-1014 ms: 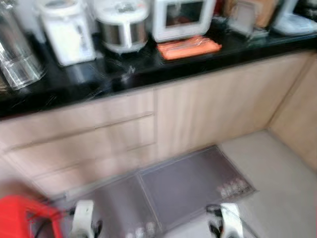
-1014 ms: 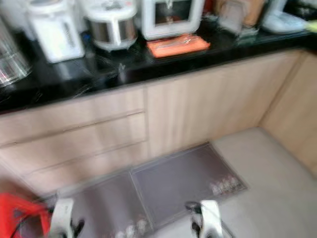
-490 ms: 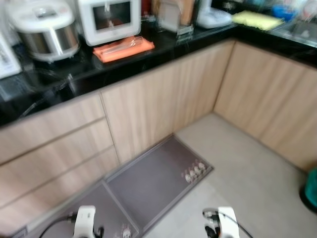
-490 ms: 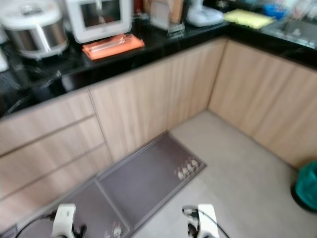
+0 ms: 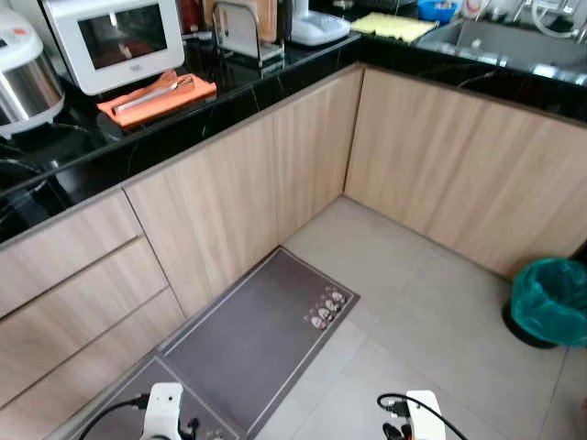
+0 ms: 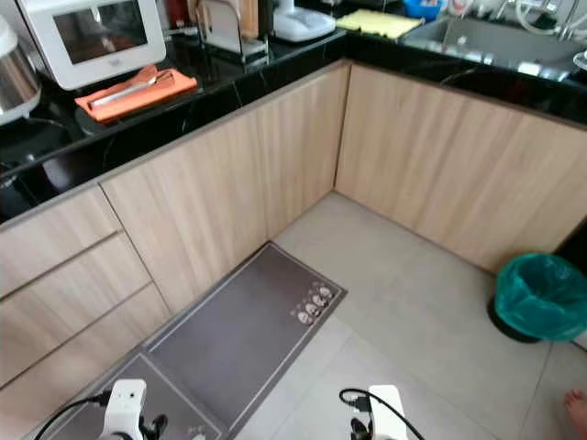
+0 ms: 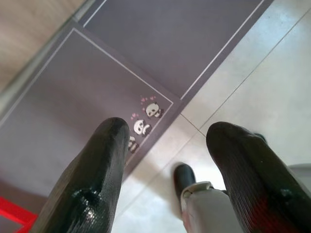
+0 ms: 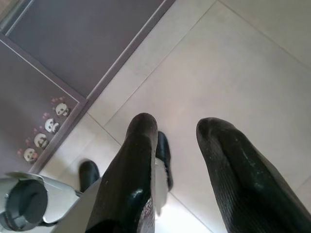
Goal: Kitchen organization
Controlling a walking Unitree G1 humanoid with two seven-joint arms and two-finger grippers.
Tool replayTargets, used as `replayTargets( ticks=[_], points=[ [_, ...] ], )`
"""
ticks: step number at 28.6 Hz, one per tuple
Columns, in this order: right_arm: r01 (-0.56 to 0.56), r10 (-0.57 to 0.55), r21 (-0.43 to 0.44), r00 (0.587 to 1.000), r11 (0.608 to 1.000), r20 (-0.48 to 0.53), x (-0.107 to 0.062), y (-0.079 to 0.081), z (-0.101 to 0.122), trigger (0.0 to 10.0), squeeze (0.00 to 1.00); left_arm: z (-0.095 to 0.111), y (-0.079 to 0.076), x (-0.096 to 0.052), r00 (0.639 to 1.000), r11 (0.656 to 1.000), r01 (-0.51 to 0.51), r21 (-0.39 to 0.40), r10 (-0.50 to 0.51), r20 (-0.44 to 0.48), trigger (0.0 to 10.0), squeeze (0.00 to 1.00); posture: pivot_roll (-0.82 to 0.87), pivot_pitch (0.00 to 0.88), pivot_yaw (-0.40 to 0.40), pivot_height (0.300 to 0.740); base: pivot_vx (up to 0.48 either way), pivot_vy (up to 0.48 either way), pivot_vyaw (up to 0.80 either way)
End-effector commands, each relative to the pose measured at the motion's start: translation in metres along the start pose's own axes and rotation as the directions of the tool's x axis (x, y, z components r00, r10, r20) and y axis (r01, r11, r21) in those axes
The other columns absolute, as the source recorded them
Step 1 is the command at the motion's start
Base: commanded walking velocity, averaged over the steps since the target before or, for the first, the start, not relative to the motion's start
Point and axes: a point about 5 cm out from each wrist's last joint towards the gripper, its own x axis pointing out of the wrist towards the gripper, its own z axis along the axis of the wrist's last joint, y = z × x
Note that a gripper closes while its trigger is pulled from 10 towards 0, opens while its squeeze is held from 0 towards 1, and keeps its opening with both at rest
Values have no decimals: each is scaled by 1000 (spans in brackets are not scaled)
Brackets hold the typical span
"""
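At the far left of the black countertop (image 5: 83,160) stands a rice cooker (image 5: 23,73) in white and steel. Next to it is a white small oven (image 5: 115,41) with a dark window, and just in front of the oven lies an orange cloth (image 5: 156,96) with metal tongs (image 5: 151,92) on top of it. Further right on the same counter stands a wooden board holder (image 5: 240,27), then a white appliance base (image 5: 316,27) near the corner. Below the counter are light wood drawers (image 5: 64,275) and cabinet doors (image 5: 238,183).

On the tiled floor (image 5: 422,312) in front of the cabinets lie two grey mats (image 5: 252,344) end to end, each with a row of small panda pictures at one edge.

The counter turns at the corner and goes on to the right, where a yellow cloth (image 5: 394,26) lies beside a sink (image 5: 500,41). On the floor at the far right stands a bin with a green bag (image 5: 550,302), near the cabinet wall. A person's bare toes (image 6: 576,408) show at the right edge of the floor.

Both arms hang low. The left gripper (image 7: 163,162) points down over the mat edge, its two black fingers spread apart and holding nothing. The right gripper (image 8: 175,160) hangs over the bare tiles, fingers also apart and empty
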Motion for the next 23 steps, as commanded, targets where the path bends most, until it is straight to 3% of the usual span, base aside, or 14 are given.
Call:
replayTargets(
  ticks=[1,23],
  points=[
    [1,-1,-1,1000,1000,3,0,2,0,10000,0,5,-2,1,1000,999,23,44,-24,5,10000,0,-20,0,61,740,0,0,-712],
    [0,0,8,1000,1000,16,1,1,6,10000,0,9,7,1,1000,995,-4,102,2,17,10000,0,2,0,63,740,0,0,-706]
  ],
)
